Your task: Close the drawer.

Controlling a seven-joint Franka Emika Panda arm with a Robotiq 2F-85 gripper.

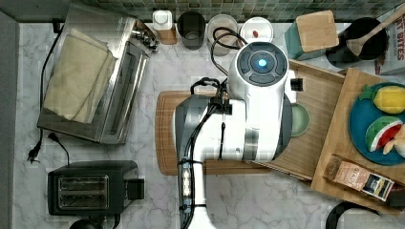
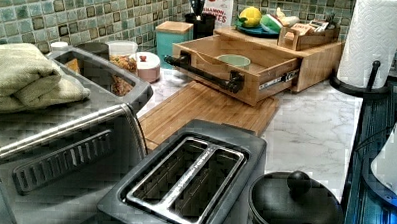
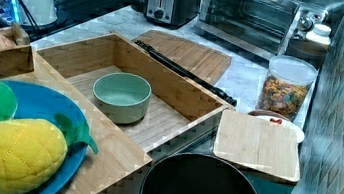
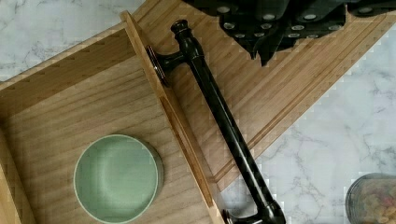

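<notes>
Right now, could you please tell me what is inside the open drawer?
Inside the drawer sits one pale green bowl, which looks empty. In the top view, the arm covers part of the drawer's floor.

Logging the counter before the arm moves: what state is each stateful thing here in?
Light-wood bamboo drawer: pulled open.
Pale green round bowl: upright, empty, inside the drawer.
Black bar handle: untouched, on the drawer's front.
Black two-slot toaster: slots empty.
Clear cereal jar: lidded, upright.
</notes>
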